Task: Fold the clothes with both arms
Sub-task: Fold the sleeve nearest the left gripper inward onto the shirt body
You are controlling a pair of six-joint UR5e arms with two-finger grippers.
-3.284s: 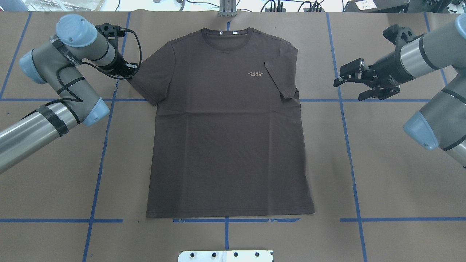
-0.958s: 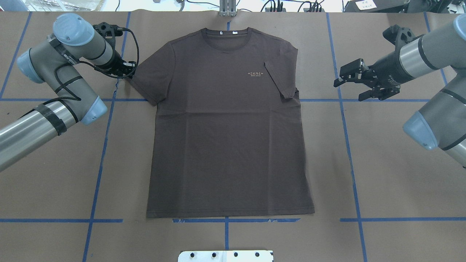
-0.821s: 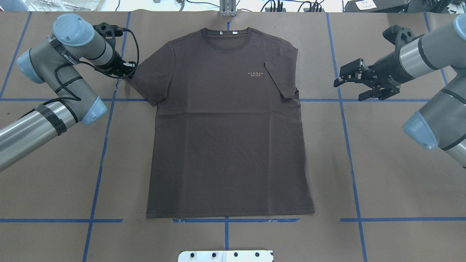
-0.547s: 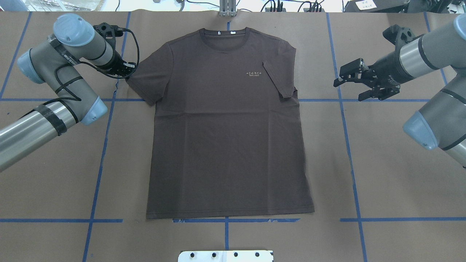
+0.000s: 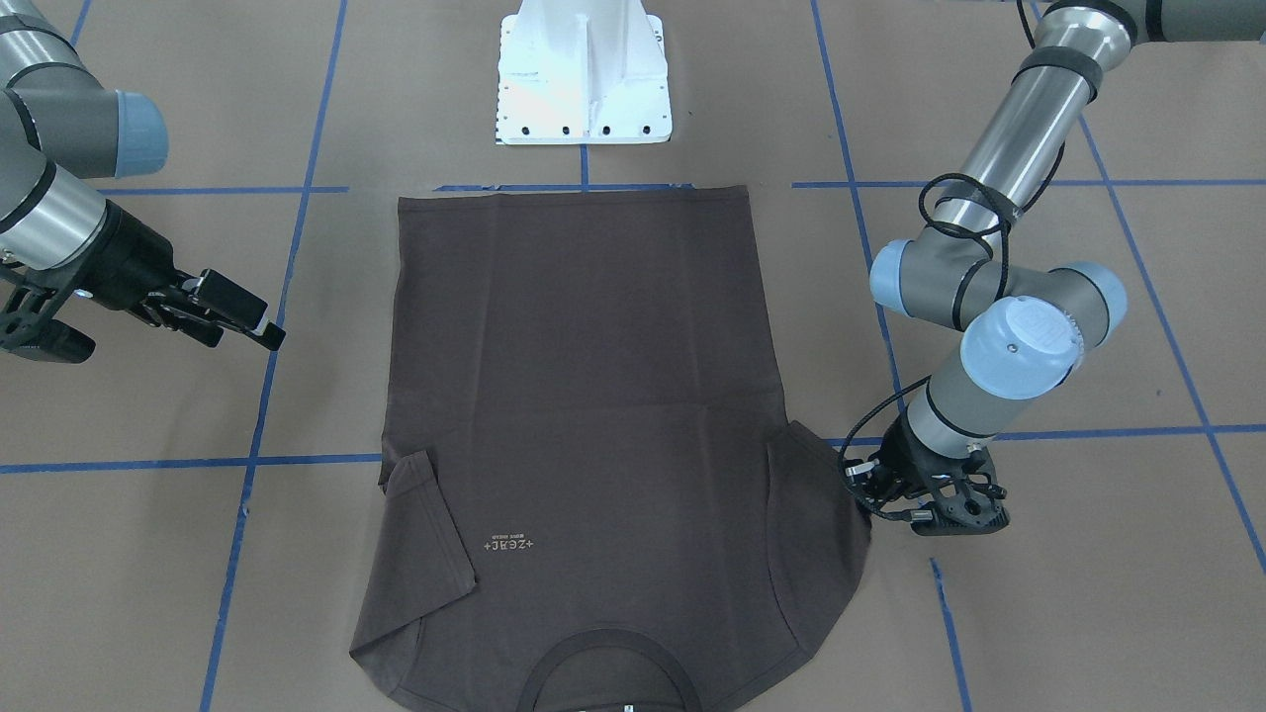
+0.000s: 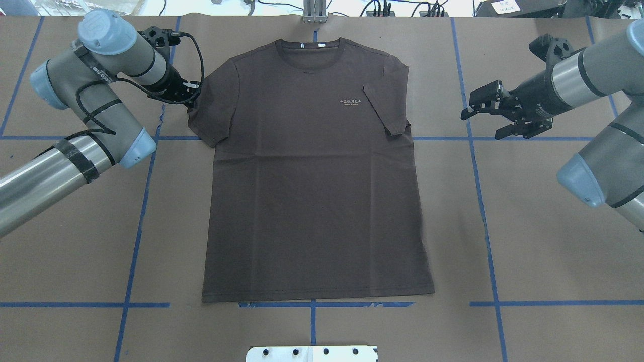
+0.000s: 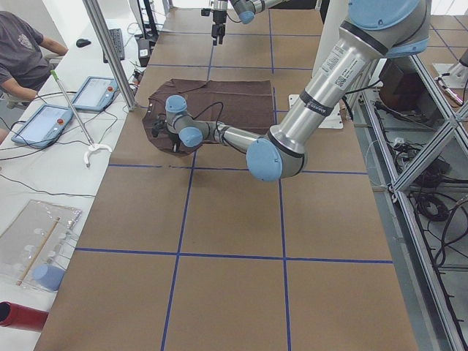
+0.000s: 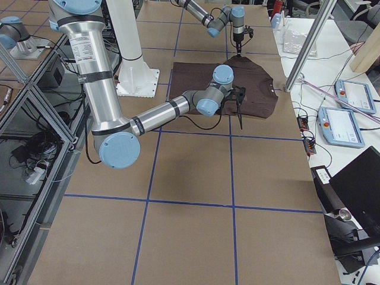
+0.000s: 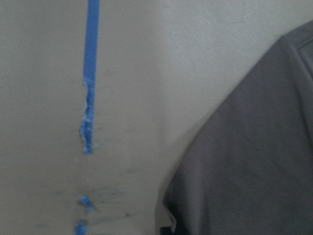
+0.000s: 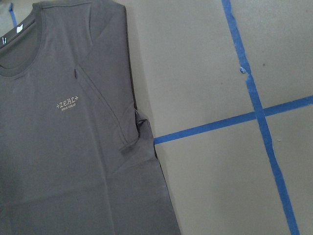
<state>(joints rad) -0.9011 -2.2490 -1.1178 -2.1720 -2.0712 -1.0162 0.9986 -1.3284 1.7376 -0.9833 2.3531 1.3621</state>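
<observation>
Black two-finger left gripper (image 6: 188, 93) touches the dark grey-brown short-sleeved T-shirt (image 6: 312, 201) at its spread sleeve (image 6: 214, 108), probably to fold it inward, clamping unclear; right gripper (image 6: 479, 125), jaws apart, waits beside the tucked sleeve (image 6: 387, 113).

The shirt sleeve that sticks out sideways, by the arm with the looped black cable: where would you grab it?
Probably pinch the sleeve at its outer hem, coming in low from the robot's left, where the left gripper is. The T-shirt lies flat on the table, so only that free edge offers a lip to pinch.
</observation>
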